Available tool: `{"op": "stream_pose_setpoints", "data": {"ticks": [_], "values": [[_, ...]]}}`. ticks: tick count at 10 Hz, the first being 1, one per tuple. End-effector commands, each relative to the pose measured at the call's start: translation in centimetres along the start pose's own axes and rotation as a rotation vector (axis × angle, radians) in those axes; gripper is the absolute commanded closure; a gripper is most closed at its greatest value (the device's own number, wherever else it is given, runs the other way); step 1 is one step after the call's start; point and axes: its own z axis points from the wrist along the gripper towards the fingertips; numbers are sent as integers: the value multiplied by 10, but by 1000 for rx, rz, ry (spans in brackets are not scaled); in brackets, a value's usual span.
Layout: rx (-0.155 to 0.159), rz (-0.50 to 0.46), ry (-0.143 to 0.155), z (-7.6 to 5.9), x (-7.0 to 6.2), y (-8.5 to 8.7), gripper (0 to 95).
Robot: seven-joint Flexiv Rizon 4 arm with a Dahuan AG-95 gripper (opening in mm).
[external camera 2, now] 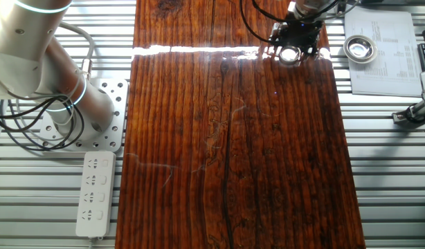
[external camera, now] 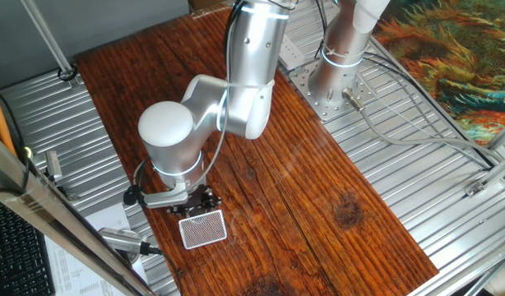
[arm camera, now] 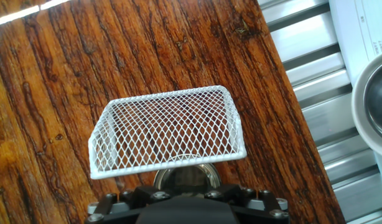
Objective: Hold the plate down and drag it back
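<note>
Pincer pressed onto plate just behind white mesh basket to pin it for dragging; grip state unclear.

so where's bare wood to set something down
Most of the dark wooden board is bare, from the white power strip side across. It is crowded only at the far end, where the gripper, small silver plate and white mesh basket cluster.
</note>
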Motion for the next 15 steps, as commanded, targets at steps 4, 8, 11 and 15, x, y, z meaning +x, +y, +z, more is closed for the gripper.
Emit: {"op": "stream_pose_setpoints", "data": {"ticks": [4, 8, 11, 15], "values": [[3, 17, -1, 1, -3, 2, 190], [6, 16, 1, 2, -4, 3, 380], [8, 16, 2, 2, -4, 3, 380], [9, 28, 2, 2, -4, 3, 570]]}}
